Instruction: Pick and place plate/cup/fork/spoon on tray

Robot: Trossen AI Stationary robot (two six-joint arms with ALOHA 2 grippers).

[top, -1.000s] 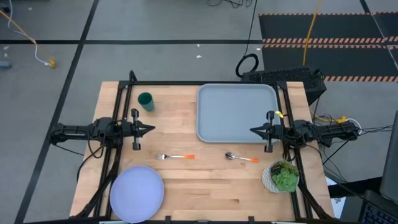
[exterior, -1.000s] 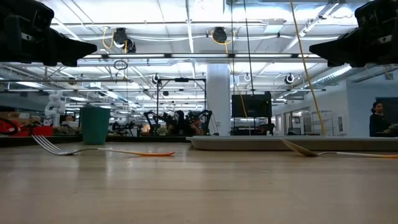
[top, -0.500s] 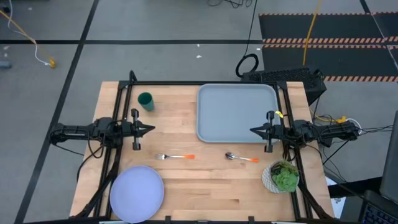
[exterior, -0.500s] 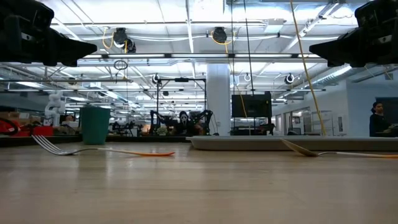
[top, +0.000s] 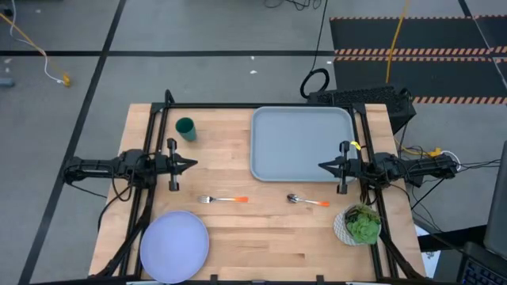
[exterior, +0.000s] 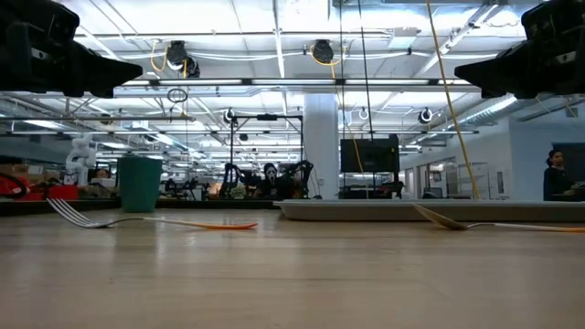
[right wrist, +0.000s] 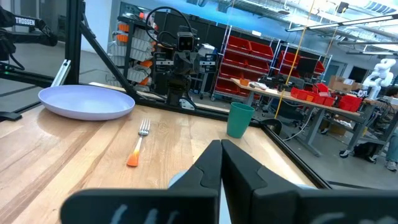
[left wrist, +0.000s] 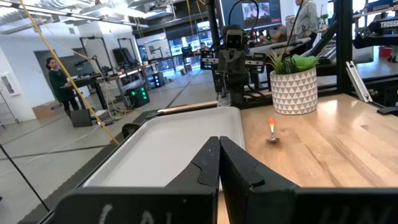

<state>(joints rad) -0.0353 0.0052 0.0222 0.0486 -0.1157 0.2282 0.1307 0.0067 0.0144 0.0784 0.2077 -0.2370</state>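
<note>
Wooden surface (top: 261, 237) carries every item loose; nothing sits on the grey-blue tray (top: 301, 142) yet, so I judge the task unstarted. Left gripper (top: 192, 165) and right gripper (top: 322, 166) hover face to face, jaws pressed together and empty, apparently parked. The tray lies under the right jaws. Orange-handled fork (top: 223, 199) and spoon (top: 307, 201) lie between the two jaws, nearer the front. The dark green cup (top: 185, 127) stands upright just behind the left jaws; the pale lavender plate (top: 174, 246) lies flat, well in front of them.

Potted plant (top: 362, 224) (white pot) on table (top: 261, 237)
</note>
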